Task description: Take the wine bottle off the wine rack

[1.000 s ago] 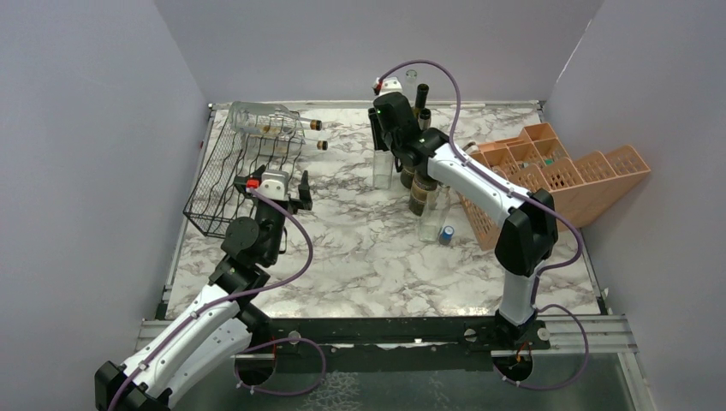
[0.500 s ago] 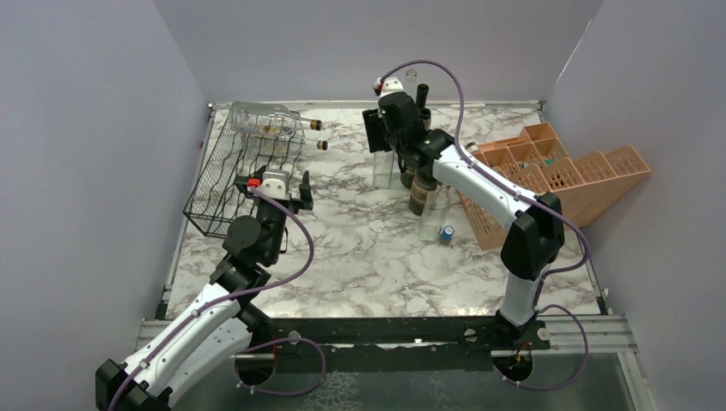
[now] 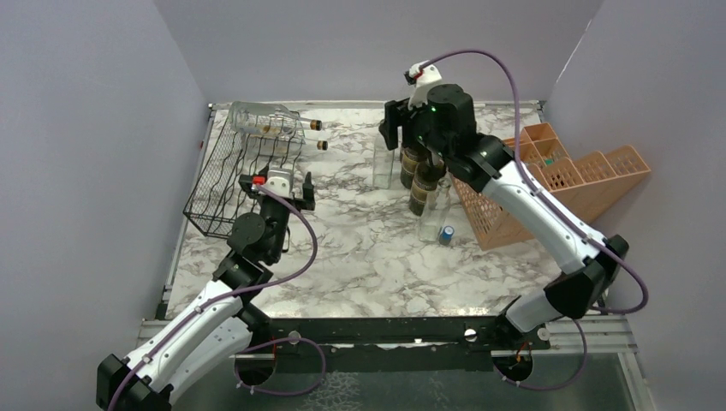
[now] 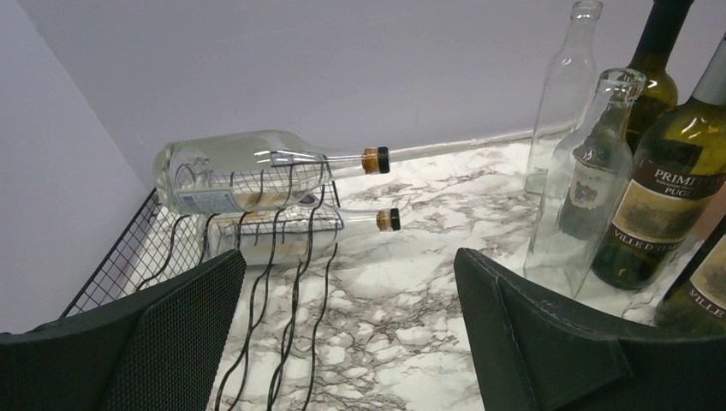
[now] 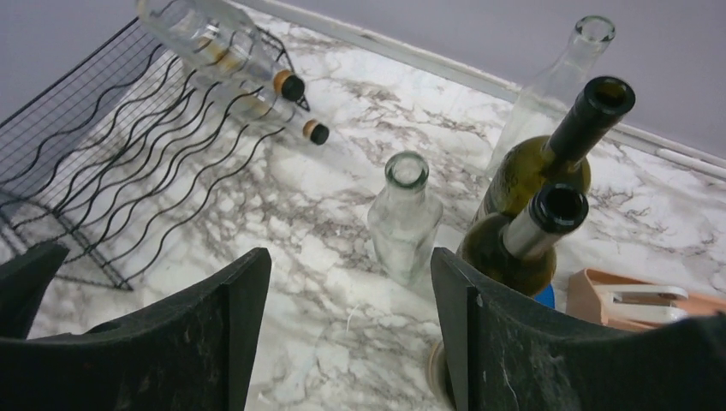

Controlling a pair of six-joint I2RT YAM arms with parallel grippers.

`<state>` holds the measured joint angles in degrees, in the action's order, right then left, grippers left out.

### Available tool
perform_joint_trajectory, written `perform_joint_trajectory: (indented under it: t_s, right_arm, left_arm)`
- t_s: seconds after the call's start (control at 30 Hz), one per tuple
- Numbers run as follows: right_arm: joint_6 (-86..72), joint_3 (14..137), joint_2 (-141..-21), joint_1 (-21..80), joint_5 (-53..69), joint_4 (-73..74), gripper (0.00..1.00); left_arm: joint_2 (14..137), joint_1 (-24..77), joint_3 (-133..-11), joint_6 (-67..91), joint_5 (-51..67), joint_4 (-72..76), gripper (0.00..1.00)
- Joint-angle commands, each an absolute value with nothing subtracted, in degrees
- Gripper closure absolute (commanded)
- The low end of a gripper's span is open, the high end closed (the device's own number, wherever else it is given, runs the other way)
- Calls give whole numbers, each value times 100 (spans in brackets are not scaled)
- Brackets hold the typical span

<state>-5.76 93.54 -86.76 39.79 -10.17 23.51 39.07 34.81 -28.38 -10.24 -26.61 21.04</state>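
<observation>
Rack end of the marble table (image 3: 360,257), far left.

- Wine rack (image 3: 227,184): one, black wavy wire. It holds two clear glass bottles at its far end, lying on their sides with necks pointing right.
  - The upper bottle (image 4: 248,163) rests on the top tier.
  - The lower bottle (image 4: 282,224) lies directly beneath it.
  - Both are capped, with gold bands on the necks.
- Left gripper (image 4: 347,265): jaws spread wide, holding nothing. It sits just beside the rack's right edge, facing the two bottles but well short of them.
- Right gripper (image 5: 349,257): also spread wide and empty, hanging above the upright bottles (image 3: 419,175).
- Upright group: at least five, two clear and three dark green by the left wrist view. Overlap may hide more.
- One salmon crate (image 3: 591,184). One small blue cap (image 3: 447,233).

Step, as I judge it: retreat, with a clear bottle already set upright on the table by the right gripper. The next move calls for leaving both rack bottles in place and drawing the arms back, clear of the wire waves.
</observation>
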Motion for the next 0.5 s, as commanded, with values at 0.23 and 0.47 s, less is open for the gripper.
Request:
perform_joint_trajectory:
  t_s: [0.23,0.47]
  right_arm:
    - [-595,7603,-6490,3973,373,2748,27]
    - [-668,6984,-5359,3973,361,2969,24]
  left_arm:
    - [4790,3438,-3004,-861,-2476,2146,1]
    - [5395,3288,-3070,-734,-2514,2145,1]
